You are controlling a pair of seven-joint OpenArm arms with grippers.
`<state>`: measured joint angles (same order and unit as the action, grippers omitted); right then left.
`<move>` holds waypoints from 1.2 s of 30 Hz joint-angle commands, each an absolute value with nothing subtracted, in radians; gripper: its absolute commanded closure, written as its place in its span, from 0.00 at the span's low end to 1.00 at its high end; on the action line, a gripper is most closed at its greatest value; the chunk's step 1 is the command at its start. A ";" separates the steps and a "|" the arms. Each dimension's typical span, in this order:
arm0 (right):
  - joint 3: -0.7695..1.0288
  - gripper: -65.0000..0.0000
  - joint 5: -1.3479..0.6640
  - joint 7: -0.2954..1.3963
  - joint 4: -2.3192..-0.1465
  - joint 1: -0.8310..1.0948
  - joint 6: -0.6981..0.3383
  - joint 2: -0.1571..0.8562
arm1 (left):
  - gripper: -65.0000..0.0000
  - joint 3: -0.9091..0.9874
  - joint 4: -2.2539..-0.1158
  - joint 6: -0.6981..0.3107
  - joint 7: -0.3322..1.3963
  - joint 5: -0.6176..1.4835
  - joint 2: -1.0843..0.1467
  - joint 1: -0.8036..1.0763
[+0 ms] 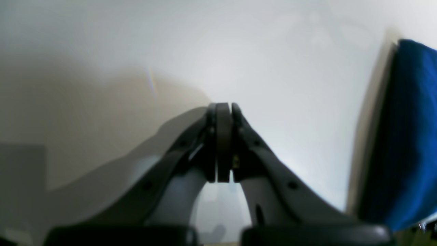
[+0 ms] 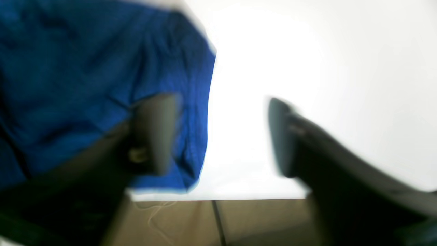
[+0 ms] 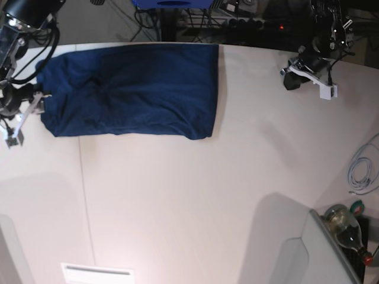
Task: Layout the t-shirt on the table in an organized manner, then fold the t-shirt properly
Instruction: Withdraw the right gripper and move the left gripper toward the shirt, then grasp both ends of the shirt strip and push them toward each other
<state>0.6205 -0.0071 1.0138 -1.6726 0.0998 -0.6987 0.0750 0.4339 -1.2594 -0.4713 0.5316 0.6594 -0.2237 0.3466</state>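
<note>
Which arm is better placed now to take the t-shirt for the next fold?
Right, probably. The right gripper is open at the t-shirt edge; the left gripper is shut, over bare table.

The soft short-sleeved t-shirt (image 3: 127, 89) was plain dark navy, without print, and read as brighter blue in both wrist views. The large smooth tabletop (image 3: 195, 195) was white, crossed by a thin dark seam line (image 3: 86, 201). The gripper fingers (image 1: 223, 140) were dark grey. A coiled cable (image 3: 359, 171) was pale grey.
</note>
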 commanded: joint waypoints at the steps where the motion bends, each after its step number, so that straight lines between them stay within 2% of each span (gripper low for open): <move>1: 0.647 0.15 -0.082 0.997 -1.646 0.084 -0.698 0.101 | 1.00 0.424 -1.280 -0.478 0.515 0.673 -0.236 0.340; 3: 0.707 0.05 -0.216 0.986 -1.550 0.082 -0.698 0.134 | 1.00 0.397 -1.279 -0.478 0.515 0.673 -0.236 0.321; 7: 0.748 0.08 -0.438 0.970 -1.330 0.081 -0.698 0.217 | 1.00 0.314 -1.276 -0.476 0.515 0.673 -0.236 0.291; 11: 0.745 0.09 -0.556 0.935 -1.196 0.081 -0.698 0.255 | 1.00 0.251 -1.279 -0.476 0.513 0.610 -0.217 0.259; 15: 0.736 0.09 -0.602 0.937 -1.144 0.081 -0.698 0.265 | 1.00 0.234 -1.274 -0.478 0.513 0.414 -0.136 0.213; 20: 0.608 0.12 -0.607 0.937 -1.145 0.099 -0.698 0.257 | 1.00 0.231 -1.279 -0.483 0.513 0.251 -0.041 0.179; 24: 0.535 0.25 -0.667 0.937 -1.145 0.122 -0.698 0.245 | 1.00 0.225 -1.279 -0.483 0.513 0.248 -0.012 0.177; 26: 0.498 0.28 -0.694 0.937 -1.145 0.133 -0.698 0.245 | 1.00 0.182 -1.279 -0.483 0.513 0.248 -0.008 0.179; 31: 0.433 0.29 -0.719 0.937 -1.145 0.137 -0.698 0.245 | 1.00 0.076 -1.277 -0.478 0.513 0.248 -0.002 0.182; 36: 0.424 0.30 -0.717 0.937 -1.145 0.133 -0.698 0.245 | 1.00 0.056 -1.279 -0.476 0.513 0.248 0.019 0.179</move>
<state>0.4286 -0.7483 0.9077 -1.1435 0.1310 -0.7002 0.2363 0.0574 -1.2713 -0.4789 0.5007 0.2611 0.0151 0.1825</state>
